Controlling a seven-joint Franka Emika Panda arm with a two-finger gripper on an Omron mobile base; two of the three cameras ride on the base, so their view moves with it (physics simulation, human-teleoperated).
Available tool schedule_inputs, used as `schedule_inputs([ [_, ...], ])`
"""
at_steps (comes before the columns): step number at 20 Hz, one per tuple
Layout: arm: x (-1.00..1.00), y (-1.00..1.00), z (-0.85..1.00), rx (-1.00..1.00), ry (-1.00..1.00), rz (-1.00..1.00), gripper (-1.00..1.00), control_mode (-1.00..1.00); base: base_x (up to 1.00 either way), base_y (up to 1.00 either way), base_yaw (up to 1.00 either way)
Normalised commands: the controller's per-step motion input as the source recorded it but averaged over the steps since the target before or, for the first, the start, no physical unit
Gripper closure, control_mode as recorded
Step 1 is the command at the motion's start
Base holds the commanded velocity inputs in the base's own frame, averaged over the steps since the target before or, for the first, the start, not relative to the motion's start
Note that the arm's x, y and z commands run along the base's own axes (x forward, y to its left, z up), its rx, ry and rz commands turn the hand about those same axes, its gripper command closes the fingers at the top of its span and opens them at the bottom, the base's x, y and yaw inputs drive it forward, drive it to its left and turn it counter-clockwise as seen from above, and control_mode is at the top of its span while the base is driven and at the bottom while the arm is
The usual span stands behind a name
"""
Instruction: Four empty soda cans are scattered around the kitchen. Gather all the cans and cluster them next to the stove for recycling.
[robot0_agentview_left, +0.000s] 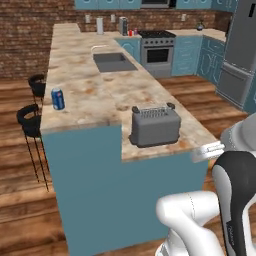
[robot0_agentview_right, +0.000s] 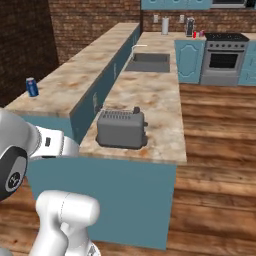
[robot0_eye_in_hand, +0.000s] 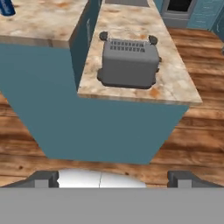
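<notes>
One blue soda can (robot0_agentview_left: 58, 98) stands upright at left of frame on the raised bar counter (robot0_agentview_left: 75, 75), near its outer edge; its base also shows at the hand view's upper left. One red soda can (robot0_agentview_left: 130, 33) stands at upper centre, just left of the single stove (robot0_agentview_left: 157, 51). One grey toaster (robot0_agentview_left: 154, 125) sits near the lower counter's end. The gripper (robot0_eye_in_hand: 113, 177) is spread wide, empty, touching nothing, above open wooden floor (robot0_eye_in_hand: 183, 144) before the island's blue end wall.

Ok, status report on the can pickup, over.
Gripper open, empty. Blue can upright on raised counter, untouched. Red can by stove. Toaster on lower counter.
</notes>
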Motion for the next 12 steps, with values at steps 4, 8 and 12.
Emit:
schedule_inputs([
  [4, 0.0, 0.0, 0.0, 0.0, 0.0, 0.0, -1.0, 1.0, -0.31, 0.83, 0.0],
  [8, 0.0, 0.0, 0.0, 0.0, 0.0, 0.0, -1.0, 1.0, -0.21, 0.79, 0.0],
  [12, 0.0, 0.0, 0.0, 0.0, 0.0, 0.0, -1.0, 1.0, -0.01, 0.66, 0.0],
])
